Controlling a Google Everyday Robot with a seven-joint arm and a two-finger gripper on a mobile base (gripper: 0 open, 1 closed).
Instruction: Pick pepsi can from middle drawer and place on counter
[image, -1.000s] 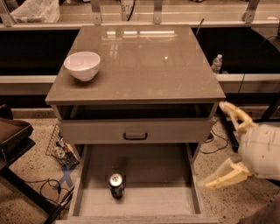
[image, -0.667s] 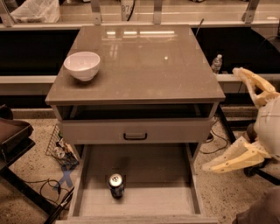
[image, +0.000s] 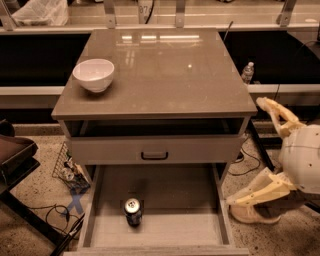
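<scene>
The pepsi can (image: 133, 211), dark blue with a silver top, stands upright on the floor of the pulled-out middle drawer (image: 175, 227), left of its centre. The counter (image: 165, 75) is the glossy grey-brown top of the cabinet above it. My gripper (image: 246, 150) is at the right edge of the view, to the right of the cabinet and outside the drawer. Its two cream fingers (image: 257, 191) are spread wide apart and hold nothing. It is well to the right of the can.
A white bowl (image: 93, 74) sits on the counter's left side. The closed drawer front with a dark handle (image: 154, 155) is above the open drawer. A water bottle (image: 247, 72) stands behind the cabinet at right. Cables and clutter (image: 67, 172) lie on the floor at left.
My gripper shifted right and upward from 1.0 s to 0.7 s ago, then came back down and a little left. The can, drawer and bowl have not moved.
</scene>
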